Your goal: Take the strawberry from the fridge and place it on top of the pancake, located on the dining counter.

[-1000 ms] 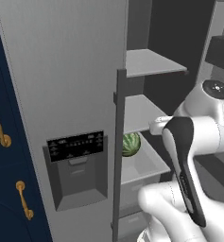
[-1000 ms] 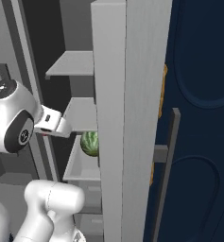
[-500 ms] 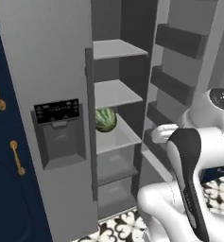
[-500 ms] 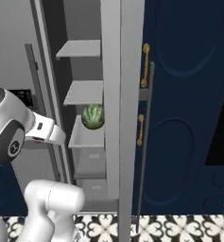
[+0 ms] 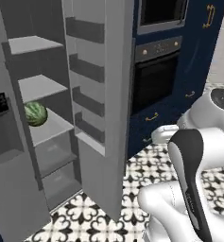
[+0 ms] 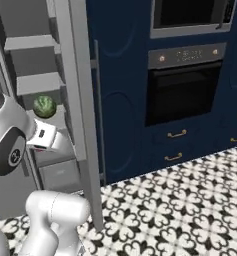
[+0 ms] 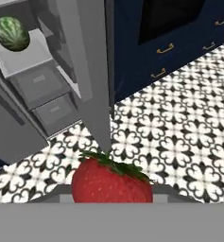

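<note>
A red strawberry (image 7: 111, 182) with green leaves sits low in the middle of the hand view, close to the camera, and my gripper (image 7: 111, 197) is shut on it. It hangs above the patterned floor, in front of the grey fridge (image 5: 42, 142). The fridge's right door (image 5: 104, 94) stands wide open. A striped green watermelon (image 5: 36, 114) (image 6: 44, 105) (image 7: 11, 33) rests on a middle shelf inside. My hand (image 6: 41, 139) is level with that shelf in the right base view. The pancake and the dining counter are out of view.
The open door's edge (image 6: 77, 100) juts out toward me beside the arm. Right of the fridge stand navy cabinets with a black built-in oven (image 5: 156, 80) (image 6: 185, 90) and gold-handled drawers (image 6: 176, 134). A black-and-white tiled floor (image 6: 180, 200) spreads to the right.
The base has swung right, away from the fridge, so the whole scene has slid left. The oven wall and tiled floor have come into view.
</note>
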